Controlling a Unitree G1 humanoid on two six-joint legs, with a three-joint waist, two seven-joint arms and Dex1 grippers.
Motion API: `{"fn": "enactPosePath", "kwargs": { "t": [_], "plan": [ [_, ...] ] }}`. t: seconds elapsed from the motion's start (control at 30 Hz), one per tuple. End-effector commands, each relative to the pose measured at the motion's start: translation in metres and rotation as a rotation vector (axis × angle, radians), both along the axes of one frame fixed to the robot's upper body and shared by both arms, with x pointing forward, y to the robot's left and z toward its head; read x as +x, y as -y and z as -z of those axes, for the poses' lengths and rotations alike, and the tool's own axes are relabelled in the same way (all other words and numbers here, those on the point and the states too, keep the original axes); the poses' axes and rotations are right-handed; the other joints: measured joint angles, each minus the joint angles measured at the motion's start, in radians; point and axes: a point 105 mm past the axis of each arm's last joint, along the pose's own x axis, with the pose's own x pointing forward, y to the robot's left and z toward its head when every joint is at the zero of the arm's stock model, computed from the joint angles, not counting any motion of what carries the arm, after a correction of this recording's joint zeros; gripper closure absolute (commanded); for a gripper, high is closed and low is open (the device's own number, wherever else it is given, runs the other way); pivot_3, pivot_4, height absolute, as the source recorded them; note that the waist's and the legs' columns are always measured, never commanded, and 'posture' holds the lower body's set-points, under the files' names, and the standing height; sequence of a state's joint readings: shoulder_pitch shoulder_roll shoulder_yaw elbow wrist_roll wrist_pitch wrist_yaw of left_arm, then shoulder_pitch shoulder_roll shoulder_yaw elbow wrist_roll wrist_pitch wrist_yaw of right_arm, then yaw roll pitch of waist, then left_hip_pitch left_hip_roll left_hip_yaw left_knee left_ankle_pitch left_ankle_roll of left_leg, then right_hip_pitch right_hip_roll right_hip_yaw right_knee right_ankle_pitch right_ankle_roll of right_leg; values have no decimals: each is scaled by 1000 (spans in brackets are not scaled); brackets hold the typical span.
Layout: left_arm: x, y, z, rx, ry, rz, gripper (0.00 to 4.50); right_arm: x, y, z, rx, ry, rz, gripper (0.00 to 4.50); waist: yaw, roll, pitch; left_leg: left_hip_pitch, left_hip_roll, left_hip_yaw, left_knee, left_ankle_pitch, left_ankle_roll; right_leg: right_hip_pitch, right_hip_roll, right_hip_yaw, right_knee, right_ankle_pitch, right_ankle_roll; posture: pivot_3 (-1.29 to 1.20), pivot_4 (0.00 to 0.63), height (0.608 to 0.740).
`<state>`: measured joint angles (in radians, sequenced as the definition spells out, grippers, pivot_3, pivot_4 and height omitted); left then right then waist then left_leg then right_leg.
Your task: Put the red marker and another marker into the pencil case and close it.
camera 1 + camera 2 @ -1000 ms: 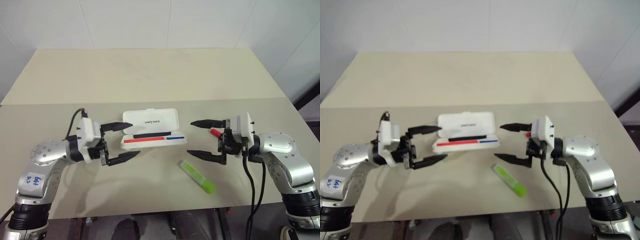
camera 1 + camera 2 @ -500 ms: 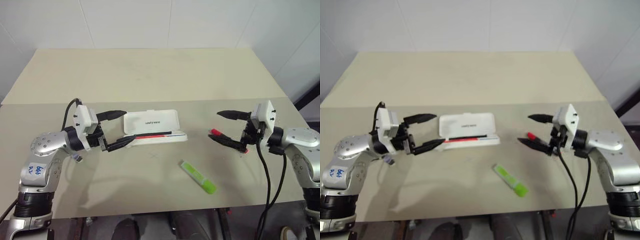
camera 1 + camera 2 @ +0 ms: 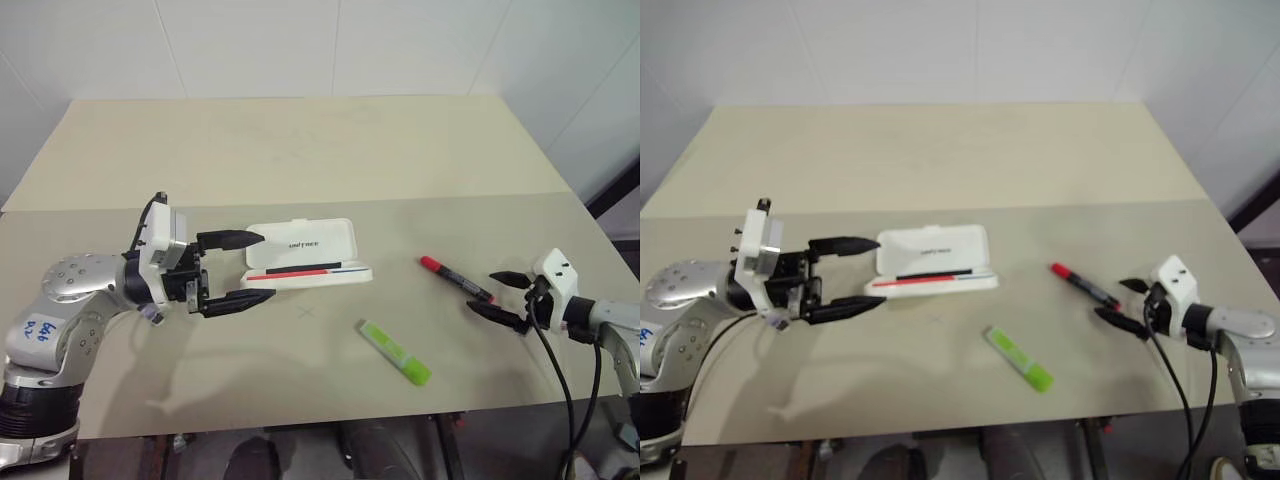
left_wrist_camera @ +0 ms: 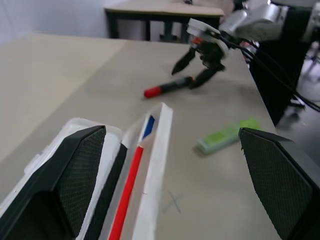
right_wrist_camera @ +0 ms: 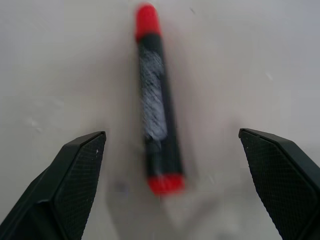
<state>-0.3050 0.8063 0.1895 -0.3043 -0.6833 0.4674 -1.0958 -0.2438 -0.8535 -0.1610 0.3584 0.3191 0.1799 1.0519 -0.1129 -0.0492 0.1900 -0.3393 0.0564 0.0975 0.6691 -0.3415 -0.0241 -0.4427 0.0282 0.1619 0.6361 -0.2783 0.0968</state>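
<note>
On the table (image 3: pixel 300 150), the left tool (image 3: pixel 238 268) hangs open just left of the open case (image 3: pixel 303 253) — thin sticks lie inside. The highlighter (image 3: pixel 395 353) lies nearer, right of centre. The red marker (image 3: pixel 456 279) lies further right, the right tool (image 3: pixel 507 297) open beside it.

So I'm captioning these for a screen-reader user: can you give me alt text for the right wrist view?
The red marker, black-barrelled with a red cap, lies on the pale table straight ahead of the open right gripper, between its two black fingers and untouched.
</note>
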Motion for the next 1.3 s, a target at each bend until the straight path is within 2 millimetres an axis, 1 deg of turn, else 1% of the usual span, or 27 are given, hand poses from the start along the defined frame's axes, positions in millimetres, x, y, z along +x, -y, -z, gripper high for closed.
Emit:
{"fn": "enactPosePath", "kwargs": {
  "t": [0.03,0.2,0.37,0.47,0.53,0.57,0.63,0.67,0.7,0.73,0.77,0.93,1.07,1.1,1.13,1.17,1.23,1.27,1.3],
  "plan": [
    [-7,-1,-7,2,26,39,22,4,0,-2,-4,27,-10,0,-2,0,0,0,0,0,0,0,0,0,0,0,0,0,0,0,150,740],
    [-7,-3,-3,5,31,28,22,14,-4,2,23,44,-12,0,-8,0,0,0,0,1,2,0,0,1,-1,2,0,1,2,0,150,740],
    [-5,-4,1,6,37,11,22,20,-16,3,46,53,-56,0,-25,0,0,1,0,1,4,0,0,2,-1,3,0,2,3,0,150,740],
    [-4,-4,1,5,38,7,0,20,-21,8,39,37,-82,654,-31,0,0,2,0,2,5,0,1,3,-1,4,0,2,4,0,150,740],
    [-4,-4,1,4,38,5,0,21,-22,9,40,38,-85,1361,-32,0,0,3,0,2,4,0,0,5,-1,4,0,2,3,0,150,740],
    [-4,-4,2,4,38,4,0,21,-23,9,41,39,-86,1636,-33,0,0,4,0,2,4,0,1,5,-1,4,0,2,3,0,150,740],
    [-4,-4,2,6,39,2,0,21,-25,10,42,38,-94,2420,-36,0,0,4,0,2,6,0,1,7,-1,4,0,2,3,0,150,740],
    [-4,-4,2,7,41,1,0,21,-26,10,41,36,-99,2704,-37,0,0,4,0,2,6,0,1,7,-1,4,0,2,4,0,150,740],
    [-4,-4,2,7,42,0,0,20,-27,11,40,35,-106,3143,-38,0,0,5,0,2,8,0,1,8,-1,4,-1,2,4,0,150,740],
    [-3,-4,2,8,43,-1,0,20,-27,11,39,34,-110,3425,-38,0,0,5,0,1,9,0,1,10,-1,4,-2,2,4,0,150,740],
    [-3,-4,2,9,44,-2,0,19,-28,11,38,34,-112,3820,-39,0,0,5,1,1,10,-1,2,12,-1,4,-4,2,4,0,150,740],
    [-2,-5,4,17,51,-10,0,22,-32,6,25,61,-120,3860,-39,0,0,5,0,1,10,0,6,14,-3,5,-9,3,2,0,150,740],
    [1,-7,6,16,58,-24,0,25,-37,-6,12,100,-144,3860,-41,0,0,5,0,1,10,0,7,14,-3,5,-10,3,3,0,150,740],
    [2,-9,6,15,62,-37,0,27,-41,-15,11,128,-160,3860,-42,0,0,5,0,1,10,0,7,14,-3,5,-9,3,3,0,150,740],
    [5,-13,7,14,72,-62,0,31,-50,-33,14,177,-190,3860,-44,1,1,5,0,1,10,0,7,14,-3,5,-9,3,3,0,150,740],
    [8,-15,7,14,80,-79,0,33,-56,-45,16,210,-211,3860,-48,3,2,5,0,1,10,0,7,14,-3,5,-9,3,3,0,150,740],
    [12,-20,7,3,97,-114,0,37,-75,-72,22,277,-273,3860,-54,6,4,4,0,2,10,0,7,13,-3,6,-9,5,6,0,150,740],
    [14,-22,6,-4,102,-130,0,38,-84,-81,28,298,-299,3860,-54,6,4,4,0,2,10,0,7,13,-3,6,-8,7,11,0,150,740],
    [16,-23,6,-9,105,-141,0,39,-90,-86,32,309,-315,3860,-54,6,4,4,1,2,9,0,7,12,-3,6,-8,7,11,0,150,740]
  ]
}}
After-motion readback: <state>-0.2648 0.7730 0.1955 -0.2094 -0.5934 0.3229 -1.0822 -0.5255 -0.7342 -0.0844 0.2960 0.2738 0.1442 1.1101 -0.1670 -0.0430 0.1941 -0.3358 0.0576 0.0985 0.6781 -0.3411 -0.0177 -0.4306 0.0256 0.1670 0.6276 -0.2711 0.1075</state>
